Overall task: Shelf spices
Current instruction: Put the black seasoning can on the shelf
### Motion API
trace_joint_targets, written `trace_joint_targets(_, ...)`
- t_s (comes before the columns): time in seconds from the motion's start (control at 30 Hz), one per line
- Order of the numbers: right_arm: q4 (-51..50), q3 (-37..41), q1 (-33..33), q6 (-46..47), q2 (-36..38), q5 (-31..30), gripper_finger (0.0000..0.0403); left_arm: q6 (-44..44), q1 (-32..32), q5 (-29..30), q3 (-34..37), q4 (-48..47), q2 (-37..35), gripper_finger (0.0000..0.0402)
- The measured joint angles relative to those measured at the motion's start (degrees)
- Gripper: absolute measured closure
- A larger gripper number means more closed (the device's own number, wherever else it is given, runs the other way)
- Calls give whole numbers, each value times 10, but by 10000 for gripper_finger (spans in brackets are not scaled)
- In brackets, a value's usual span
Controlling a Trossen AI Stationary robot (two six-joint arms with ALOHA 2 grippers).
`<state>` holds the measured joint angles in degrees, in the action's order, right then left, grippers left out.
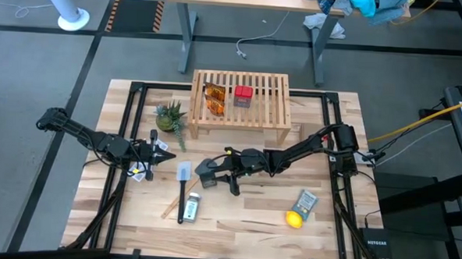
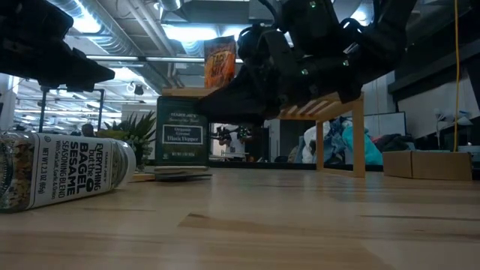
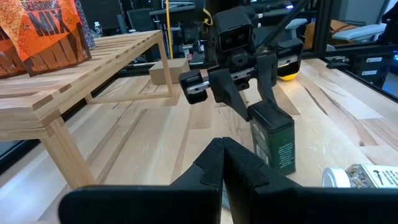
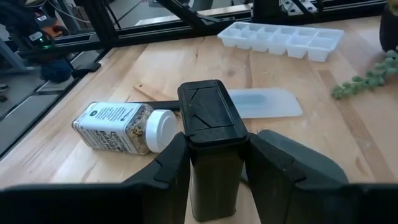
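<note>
The wooden shelf (image 1: 240, 99) stands at the table's far middle, with two orange packets (image 1: 213, 97) and a red box (image 1: 243, 96) on its slatted top. In front of it the black box (image 1: 207, 175), a dark pepper tin (image 2: 181, 135), is held upright just above the table, and my right gripper (image 4: 214, 180) is shut on it. A white-capped bottle (image 1: 192, 207) lies on its side nearer the front edge. My left gripper (image 1: 153, 153) waits shut at the left, above the table, touching nothing. My right gripper pinches the black box between its two fingers (image 4: 171, 165), one on each of two opposite sides (image 4: 239, 162) just below the lid (image 4: 208, 112). The fingers come from the table's right side, slanting slightly down. The box is held upright with its base just above the tabletop (image 3: 280, 168).
A spatula (image 1: 183, 191) lies next to the black box and the bottle. A small plant (image 1: 171, 116) stands left of the shelf. A lemon (image 1: 293, 219) and a grey-blue packet (image 1: 305, 203) lie at the front right. An ice cube tray (image 4: 283, 38) lies farther left.
</note>
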<state>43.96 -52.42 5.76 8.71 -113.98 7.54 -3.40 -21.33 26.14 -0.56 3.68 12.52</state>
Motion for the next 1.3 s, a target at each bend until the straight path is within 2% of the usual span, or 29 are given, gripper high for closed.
trace_joint_targets(0.3,-28,0,0,-1,35,-9,269,0,0,0,0,0,0,402)
trace_joint_targets(0.97,-182,0,0,-91,183,-148,270,0,0,0,0,0,0,402)
trace_joint_targets(1.3,-225,0,0,-121,243,-213,270,0,0,0,0,0,0,402)
